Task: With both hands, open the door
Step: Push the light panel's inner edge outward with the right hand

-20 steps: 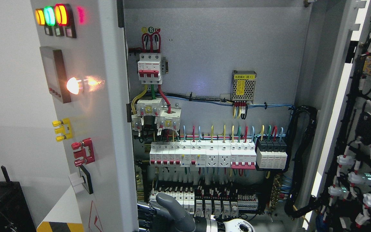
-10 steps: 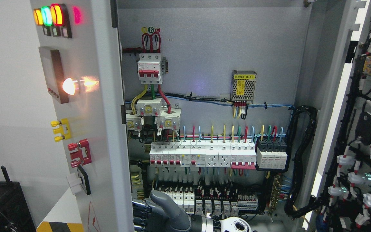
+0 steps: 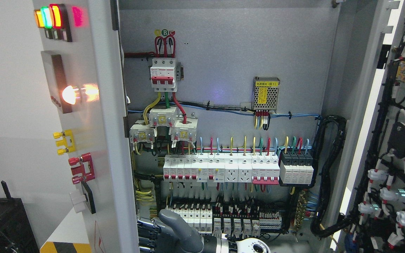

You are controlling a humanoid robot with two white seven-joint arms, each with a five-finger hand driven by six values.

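The grey cabinet's left door (image 3: 97, 147) stands swung out to the left, showing indicator lamps (image 3: 49, 17), a glowing white lamp (image 3: 68, 95) and yellow and red terminals on its face. My right hand (image 3: 160, 233) comes up from the bottom edge right of the middle. Its grey thumb (image 3: 174, 221) is raised and its dark fingers (image 3: 146, 237) reach out flat against the door's inner edge, open and holding nothing. The right door (image 3: 367, 105) hangs wide open at the right, its inner side covered in wiring. No left arm is in view.
Inside the cabinet are rows of breakers (image 3: 220, 168), a red-handled main breaker (image 3: 163, 74), a small power supply (image 3: 266, 93) and a thick black cable bundle (image 3: 329, 168). A black box (image 3: 5, 225) and a striped corner (image 3: 65, 246) sit at the lower left.
The left door has swung further to the left, uncovering more of the cabinet's inside. My right hand has moved left along with the door's edge.
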